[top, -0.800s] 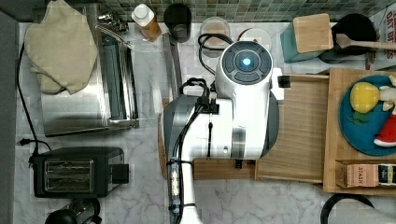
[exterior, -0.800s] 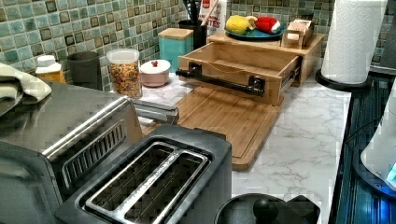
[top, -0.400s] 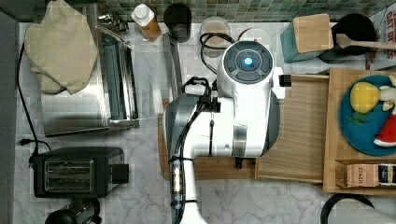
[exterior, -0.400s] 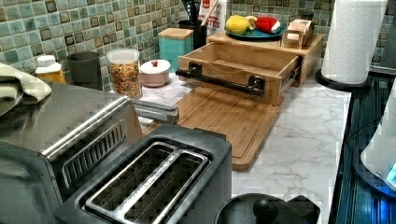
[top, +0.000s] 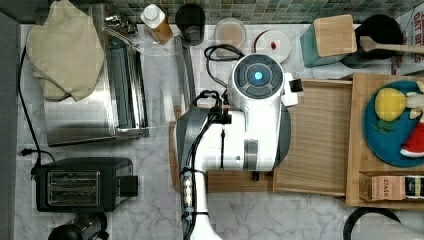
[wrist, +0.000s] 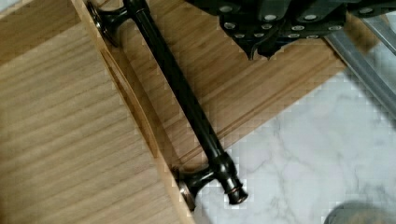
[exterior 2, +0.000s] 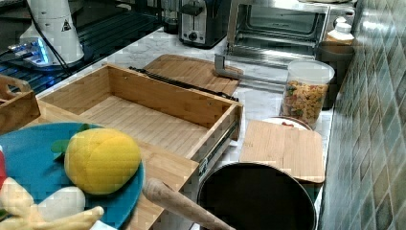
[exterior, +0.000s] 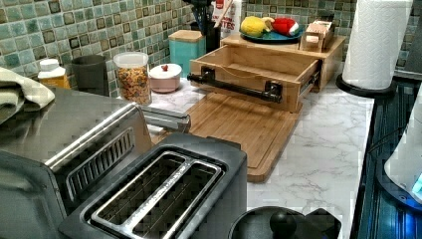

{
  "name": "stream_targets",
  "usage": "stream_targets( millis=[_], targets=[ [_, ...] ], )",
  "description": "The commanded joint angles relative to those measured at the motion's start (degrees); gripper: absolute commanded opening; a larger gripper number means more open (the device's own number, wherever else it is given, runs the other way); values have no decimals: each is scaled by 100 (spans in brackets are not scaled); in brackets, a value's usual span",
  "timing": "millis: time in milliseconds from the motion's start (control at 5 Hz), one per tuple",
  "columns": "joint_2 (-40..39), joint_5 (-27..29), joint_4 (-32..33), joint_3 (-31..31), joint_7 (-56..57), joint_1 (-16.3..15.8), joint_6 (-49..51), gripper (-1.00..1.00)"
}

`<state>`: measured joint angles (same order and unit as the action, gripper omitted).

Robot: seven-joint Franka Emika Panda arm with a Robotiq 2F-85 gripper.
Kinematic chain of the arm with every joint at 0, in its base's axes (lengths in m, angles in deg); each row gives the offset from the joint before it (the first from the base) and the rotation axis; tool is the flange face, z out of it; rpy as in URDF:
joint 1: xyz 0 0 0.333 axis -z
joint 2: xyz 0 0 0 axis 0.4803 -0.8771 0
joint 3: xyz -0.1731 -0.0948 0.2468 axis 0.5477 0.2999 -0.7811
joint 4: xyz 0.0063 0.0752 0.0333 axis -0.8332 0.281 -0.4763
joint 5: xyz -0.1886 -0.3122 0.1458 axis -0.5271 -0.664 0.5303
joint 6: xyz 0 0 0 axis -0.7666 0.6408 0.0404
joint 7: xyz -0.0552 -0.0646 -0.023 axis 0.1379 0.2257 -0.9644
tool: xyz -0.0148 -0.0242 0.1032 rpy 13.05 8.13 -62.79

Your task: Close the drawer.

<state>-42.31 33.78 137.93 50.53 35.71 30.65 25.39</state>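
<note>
In the top view the arm (top: pixel 240 135) hangs over the front of the drawer (top: pixel 320 135), which stands pulled well out from its wooden cabinet (top: pixel 360 125) on the top view's right. In the left view the drawer juts out over the cutting board (exterior: pixel 239 129), its dark handle (exterior: pixel 234 85) untouched, so closing is not yet done. The right view shows its empty bottom wide open. In the wrist view the gripper (wrist: pixel 261 46) hovers above the cutting board, just beside the handle and not touching it; whether its fingers are apart or together I cannot tell. The whole push is left.
</note>
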Motion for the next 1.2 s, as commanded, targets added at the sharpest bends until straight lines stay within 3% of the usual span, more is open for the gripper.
stream_targets(
  millis=[200,400,600,1200],
  targets=[
    [587,10,1452,-375,841,151,-991,-100],
    [442,-201,1850,-607,1220,560,-1828,-100],
    [208,-626,1924,-406,1185,446,-2156,-100],
    [-147,-1014,2024,-355,883,509,-2883,-100]
  ],
)
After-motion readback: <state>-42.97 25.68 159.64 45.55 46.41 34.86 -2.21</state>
